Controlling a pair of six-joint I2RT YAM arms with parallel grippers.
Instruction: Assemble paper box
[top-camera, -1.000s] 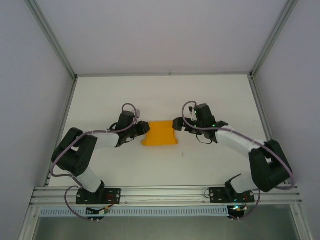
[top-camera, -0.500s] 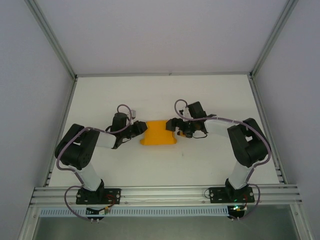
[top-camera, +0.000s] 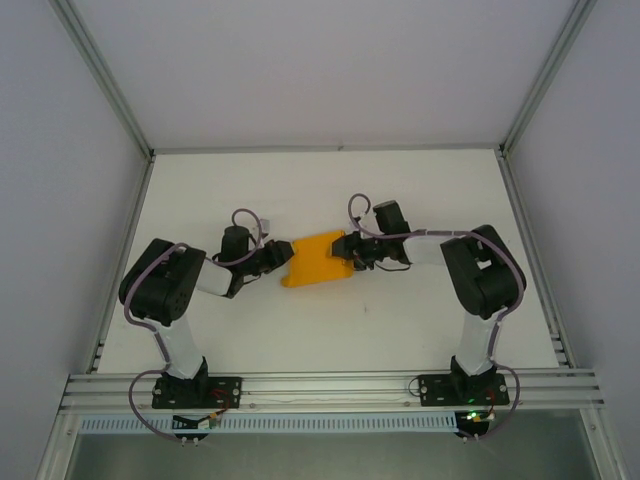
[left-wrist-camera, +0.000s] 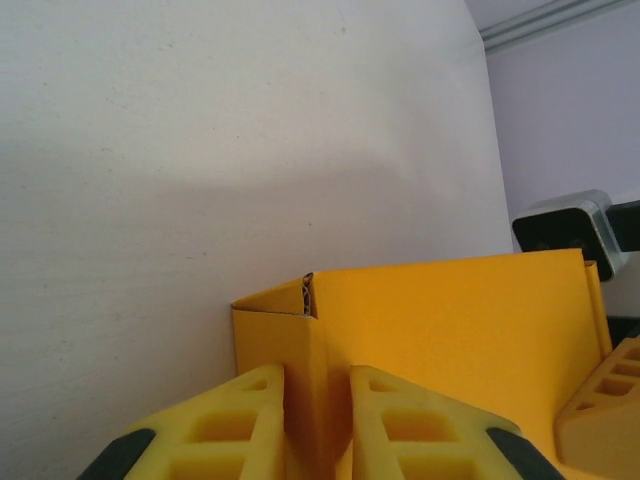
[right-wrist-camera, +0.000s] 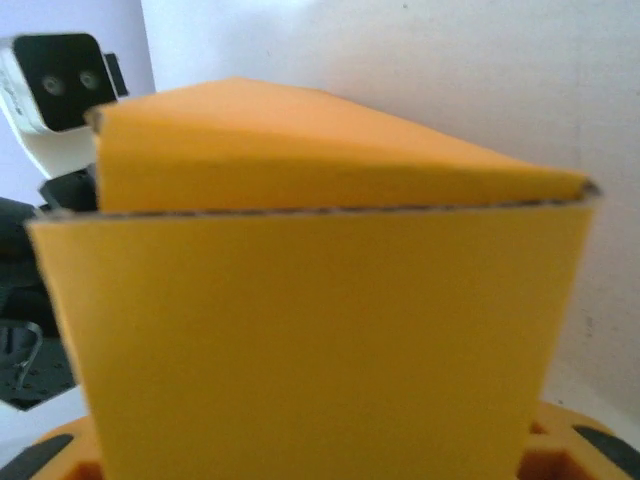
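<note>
The paper box (top-camera: 318, 258) is a partly folded orange-yellow card piece lying between both arms at mid table, its right end skewed toward the back. My left gripper (top-camera: 284, 258) holds its left end. In the left wrist view the yellow fingers (left-wrist-camera: 215, 425) are shut on a doubled upright edge of the paper box (left-wrist-camera: 450, 330), the left gripper (left-wrist-camera: 317, 425) closing on that fold. My right gripper (top-camera: 350, 250) meets the box's right end. In the right wrist view a broad panel of the paper box (right-wrist-camera: 310, 330) hides the jaws, with finger bodies (right-wrist-camera: 575, 450) showing at the bottom corners.
White tabletop (top-camera: 330, 330) lies all round the box, with aluminium frame rails at the left (top-camera: 125, 250), right (top-camera: 520, 240) and near edge (top-camera: 330, 385). The right arm's camera housing (left-wrist-camera: 570, 225) sits close behind the box.
The right arm has folded in and swung its elbow toward the back. The box's right end has turned toward the far side. The left gripper has drawn slightly left with the box.
</note>
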